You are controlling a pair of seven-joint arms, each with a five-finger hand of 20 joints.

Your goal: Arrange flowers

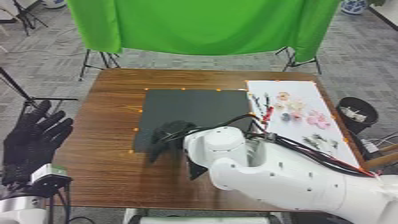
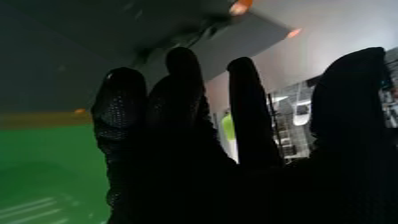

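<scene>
My right hand (image 1: 169, 137) is over the near part of the dark mat (image 1: 195, 107), partly behind its own arm. In the right wrist view the same hand (image 2: 178, 135) is open, fingers straight and holding nothing; a blurred dark green sprig (image 2: 191, 34) lies beyond the fingertips. On the white sheet (image 1: 289, 137) at the right are pink flowers (image 1: 318, 120), pale flowers (image 1: 284, 95), dark thin stems (image 1: 260, 102), a red item (image 1: 267, 114) and grey-green flowers (image 1: 320, 142). My left hand (image 1: 34, 140) is open beside the table's left edge.
The brown wooden table (image 1: 107, 145) carries the mat and sheet, both marked with small orange tabs. A black bin (image 1: 357, 112) stands right of the table. Behind the far edge hangs a green cloth (image 1: 195, 27). Black cables run along my right arm.
</scene>
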